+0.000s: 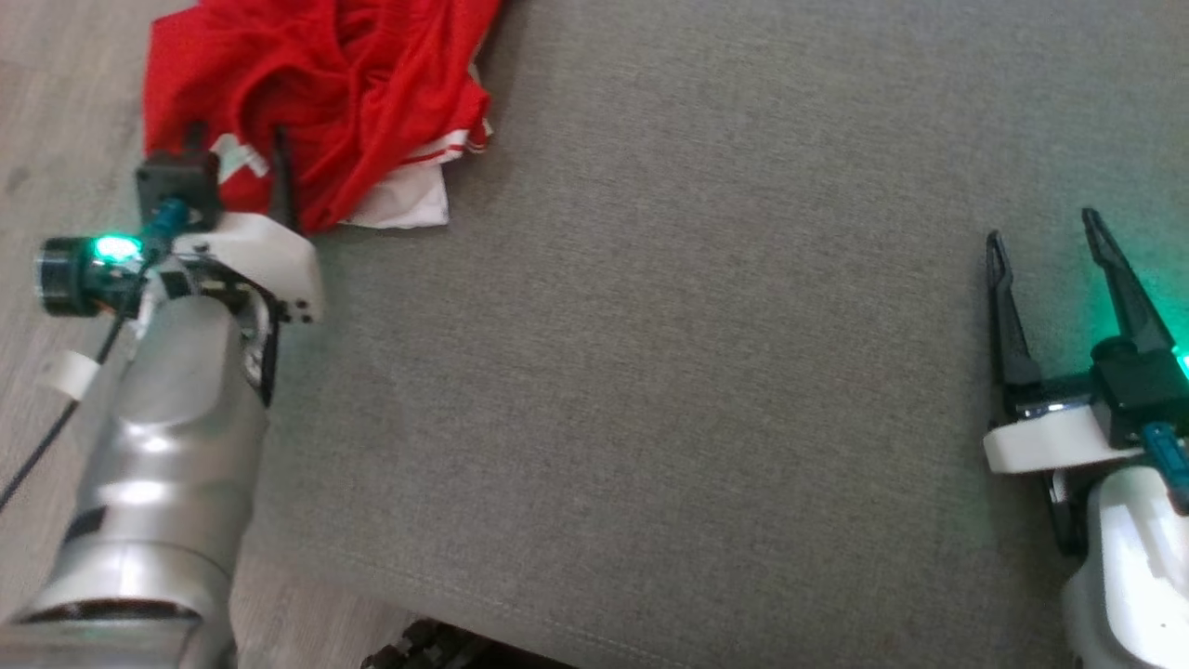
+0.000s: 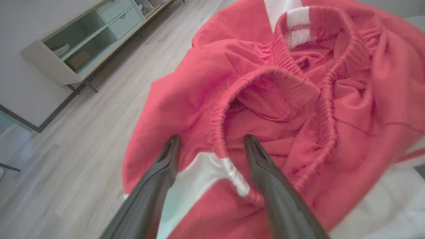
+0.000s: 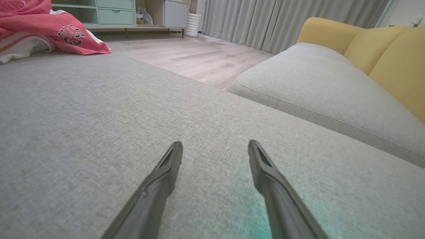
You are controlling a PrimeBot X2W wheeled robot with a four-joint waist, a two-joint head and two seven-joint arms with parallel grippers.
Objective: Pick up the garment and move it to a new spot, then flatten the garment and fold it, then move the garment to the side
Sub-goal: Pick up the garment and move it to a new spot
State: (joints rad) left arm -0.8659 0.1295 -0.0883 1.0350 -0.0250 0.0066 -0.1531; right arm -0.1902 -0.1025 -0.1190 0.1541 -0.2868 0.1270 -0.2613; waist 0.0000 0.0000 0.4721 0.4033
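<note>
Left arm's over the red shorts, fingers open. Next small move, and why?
Probably lower the left gripper and close on the elastic waistband: its open fingers straddle that band on the crumpled red shorts, and nothing is gripped yet.

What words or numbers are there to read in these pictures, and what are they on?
Dark lettering printed on the red garment: a few capital letters, too blurred and crumpled to read.
Nothing else here has writing, numbers or signs that can be read.
</note>
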